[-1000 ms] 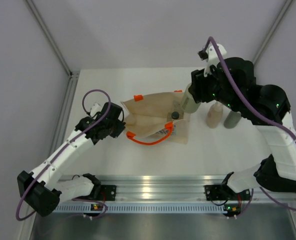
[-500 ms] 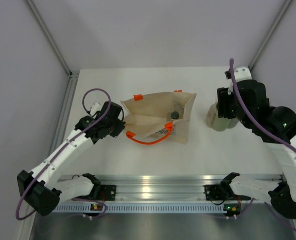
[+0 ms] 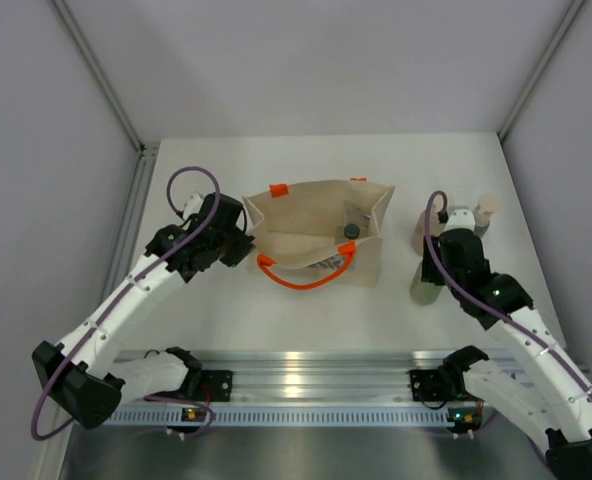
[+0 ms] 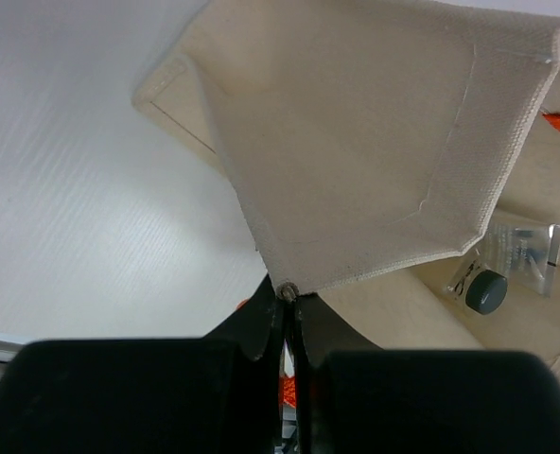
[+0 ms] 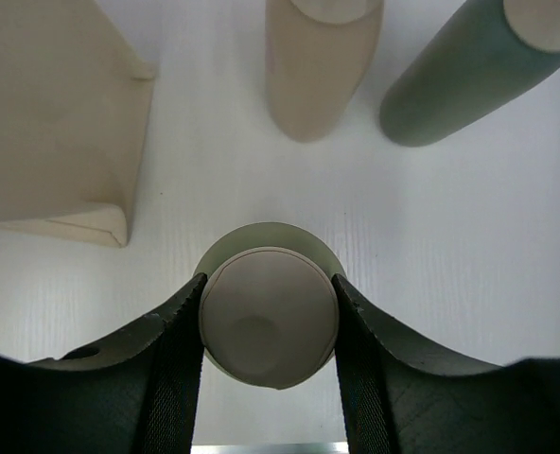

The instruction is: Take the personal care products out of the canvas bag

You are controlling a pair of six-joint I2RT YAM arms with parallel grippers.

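Note:
The canvas bag [image 3: 311, 222] lies mid-table with orange handles, its mouth facing up. My left gripper [image 3: 244, 246] is shut on its left rim, and the left wrist view shows the fingers pinching the canvas edge [image 4: 288, 292]. Inside lie a dark-lidded jar [image 4: 486, 291] and a silvery tube [image 4: 524, 248]. My right gripper [image 5: 269, 281] is shut on the pale cap of an upright sage bottle [image 5: 269, 329], right of the bag [image 3: 424, 289]. I cannot tell if it touches the table. A tan bottle [image 5: 313, 66] and a grey-green bottle [image 5: 460, 80] stand just beyond.
The bag's right corner [image 5: 91, 222] lies close to the left of the held bottle. The tan bottle [image 3: 422, 226] shows beside my right wrist in the top view. An aluminium rail [image 3: 306, 368] runs along the near table edge, and grey walls stand close around.
My right arm carried the sage bottle from the bag's mouth to the right and down toward the near side. My left gripper kept its hold on the rim and the bag shifted slightly.

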